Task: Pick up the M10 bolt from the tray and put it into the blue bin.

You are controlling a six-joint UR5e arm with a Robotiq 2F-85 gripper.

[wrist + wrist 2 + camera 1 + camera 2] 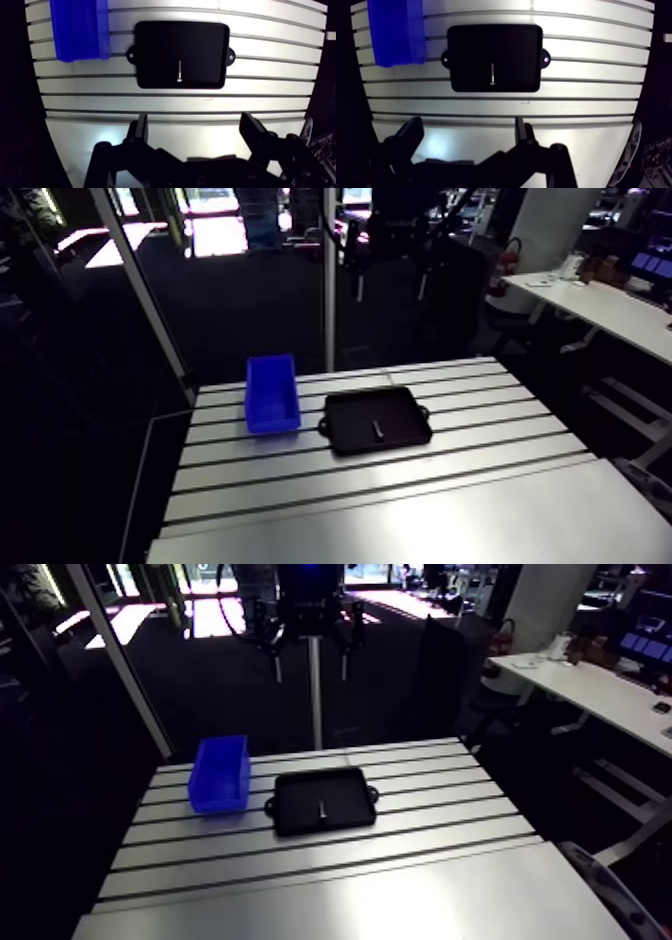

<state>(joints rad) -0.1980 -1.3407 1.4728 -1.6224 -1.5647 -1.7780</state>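
Pincer [195,120] spread wide; bolt [179,70] in black tray [155,45] ahead, blue bin [80,25] beside.

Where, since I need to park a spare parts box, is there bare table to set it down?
The widest bare stretch of table runs from the black tray toward the open claw. A smaller patch lies between the tray and the table edge away from the blue bin. Crowded only where bin and tray sit close together.

Dim scene, glare patch on table [102,136]
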